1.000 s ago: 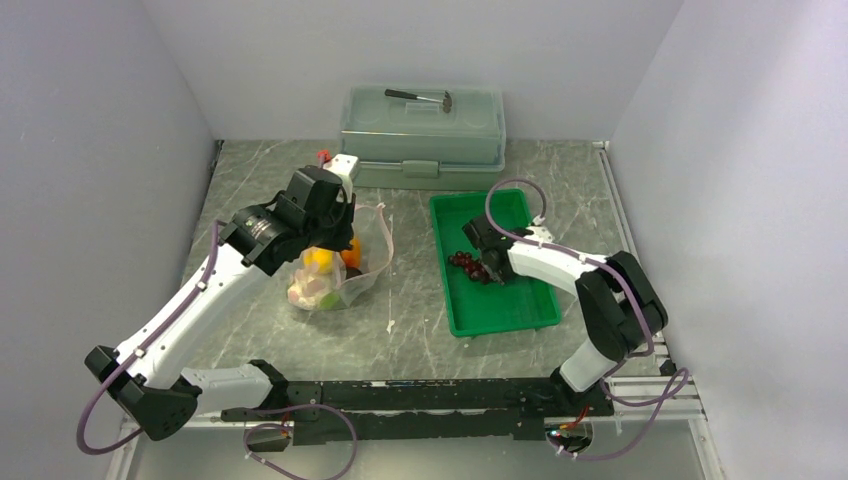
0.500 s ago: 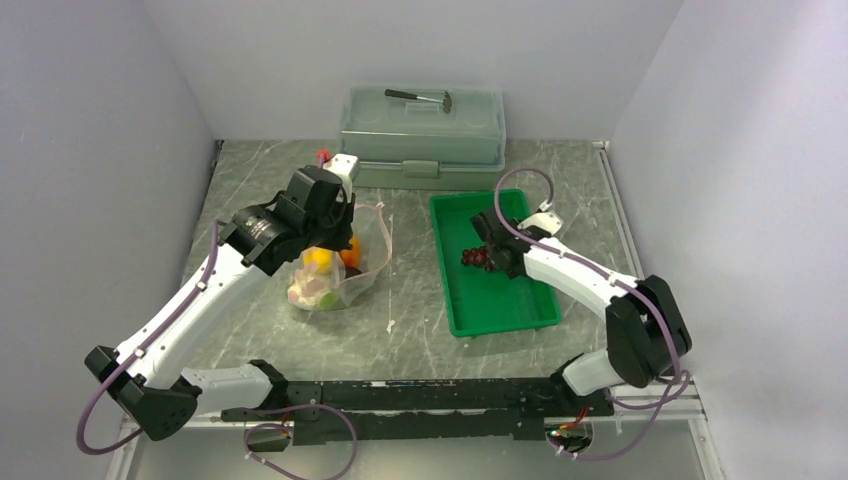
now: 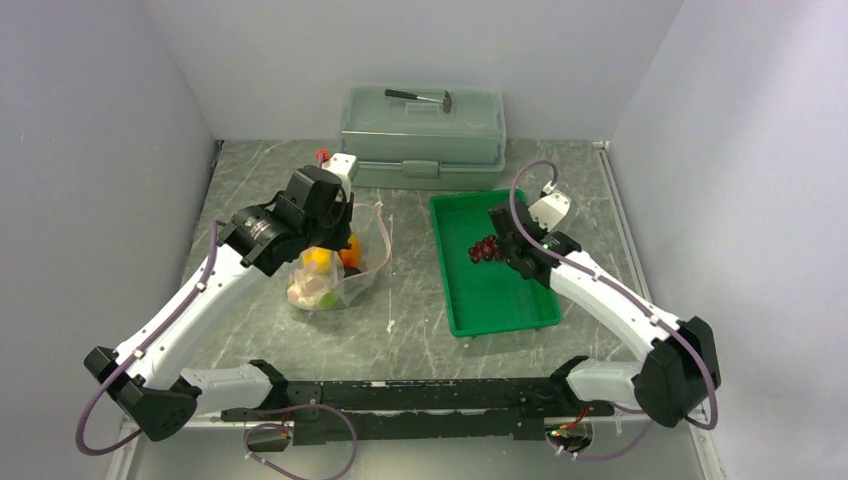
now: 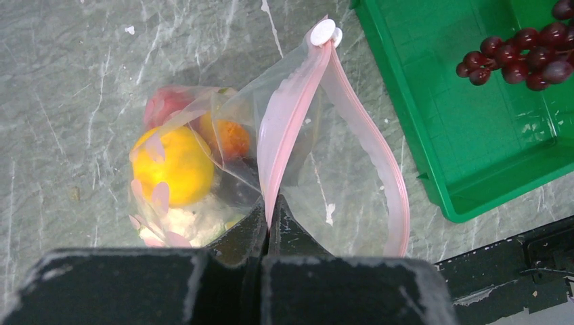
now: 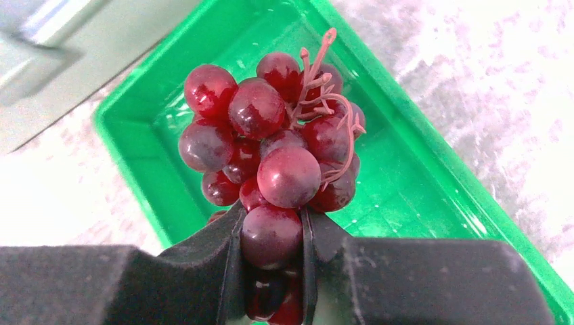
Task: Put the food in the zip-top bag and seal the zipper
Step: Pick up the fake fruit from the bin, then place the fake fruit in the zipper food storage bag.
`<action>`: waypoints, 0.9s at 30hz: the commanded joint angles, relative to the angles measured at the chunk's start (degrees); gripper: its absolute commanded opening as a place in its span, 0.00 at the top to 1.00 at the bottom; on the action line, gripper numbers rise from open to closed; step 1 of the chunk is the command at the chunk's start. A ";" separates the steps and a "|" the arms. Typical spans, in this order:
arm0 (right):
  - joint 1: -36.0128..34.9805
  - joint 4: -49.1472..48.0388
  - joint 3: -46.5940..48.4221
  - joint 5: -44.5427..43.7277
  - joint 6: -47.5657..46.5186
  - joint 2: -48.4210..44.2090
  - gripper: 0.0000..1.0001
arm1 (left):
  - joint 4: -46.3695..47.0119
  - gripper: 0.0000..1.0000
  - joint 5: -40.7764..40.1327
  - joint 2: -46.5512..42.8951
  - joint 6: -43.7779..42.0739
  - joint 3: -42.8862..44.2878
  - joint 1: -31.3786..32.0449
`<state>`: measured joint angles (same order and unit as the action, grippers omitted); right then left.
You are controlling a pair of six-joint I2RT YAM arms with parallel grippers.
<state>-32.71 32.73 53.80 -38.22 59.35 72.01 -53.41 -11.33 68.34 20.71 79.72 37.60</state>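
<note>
A clear zip-top bag [image 3: 345, 270] with a pink zipper rim [image 4: 298, 88] stands open on the table, holding a yellow fruit [image 4: 172, 166], an orange one and pale pieces. My left gripper [image 4: 269, 217] is shut on the bag's rim, holding the mouth up. My right gripper [image 5: 271, 237] is shut on a bunch of dark red grapes [image 5: 277, 145], lifted above the green tray [image 3: 500, 300]. In the top view the grapes [image 3: 486, 250] hang over the tray's far half, right of the bag.
A grey-green lidded box [image 3: 422, 135] with a small hammer [image 3: 420, 97] on top stands at the back. White walls close in both sides. A black rail [image 3: 420, 395] runs along the near edge.
My right arm has lifted the grapes off the tray floor and carried them up and toward the far right. The left arm and bag have stayed still.
</note>
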 commanded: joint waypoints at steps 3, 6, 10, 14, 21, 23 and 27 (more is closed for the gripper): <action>-1.98 -10.56 3.20 6.78 -14.74 -8.60 1.00 | 0.79 1.00 -1.64 -1.98 0.13 1.64 0.28; -3.40 -11.22 5.13 9.88 -17.27 -10.33 1.00 | 0.65 1.00 -1.72 -2.07 0.11 1.66 0.27; -6.69 -11.44 8.79 11.34 -18.81 -11.00 1.00 | 0.65 1.00 -1.79 -2.32 0.21 1.46 0.27; -11.88 -11.66 13.17 10.02 -19.89 -10.29 1.00 | 0.68 1.00 -1.81 -2.42 0.45 1.38 0.28; -16.76 -14.52 18.80 11.46 -20.87 -8.03 1.00 | 0.94 1.00 -1.41 -2.50 0.89 1.16 0.27; -17.53 -15.67 19.62 12.65 -20.64 -7.35 1.00 | 0.94 1.00 -1.39 -2.59 0.91 1.14 0.27; -19.31 -18.02 20.84 14.22 -20.23 -5.62 1.00 | 1.02 1.00 -1.02 -2.86 1.00 0.98 0.28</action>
<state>-50.37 20.86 71.13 -26.33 39.57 65.21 -53.69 -11.97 67.31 20.86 79.72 37.60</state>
